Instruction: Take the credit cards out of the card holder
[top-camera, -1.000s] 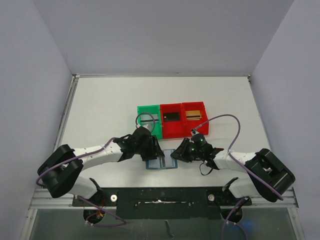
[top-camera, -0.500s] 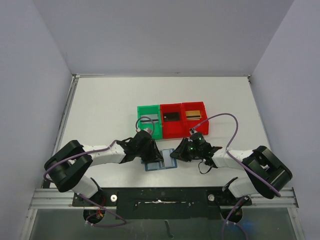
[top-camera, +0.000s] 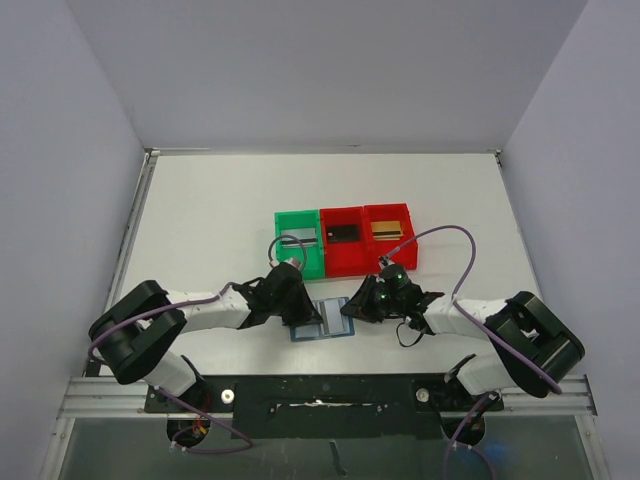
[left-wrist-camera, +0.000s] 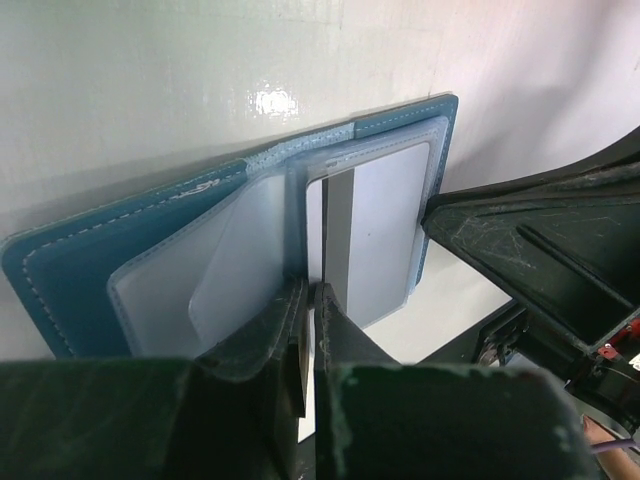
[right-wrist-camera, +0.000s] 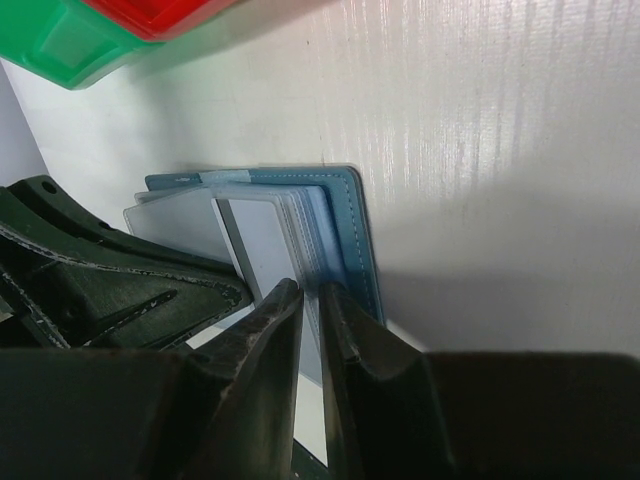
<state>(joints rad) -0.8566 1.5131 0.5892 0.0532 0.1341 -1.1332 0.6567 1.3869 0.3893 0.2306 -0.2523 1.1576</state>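
The card holder (top-camera: 322, 322) lies open and flat on the table (top-camera: 220, 220), at 6 o'clock from the green bin (top-camera: 298, 240) and near the front edge. The left gripper (left-wrist-camera: 310, 300), reaching in from 9 o'clock, is pinched tight on the near edge of a pale card (left-wrist-camera: 380, 230), evidently to draw it from its pocket. The right gripper (right-wrist-camera: 312, 300), at 3 o'clock, is narrowed onto the right panel's edge, apparently anchoring the holder against that pull.
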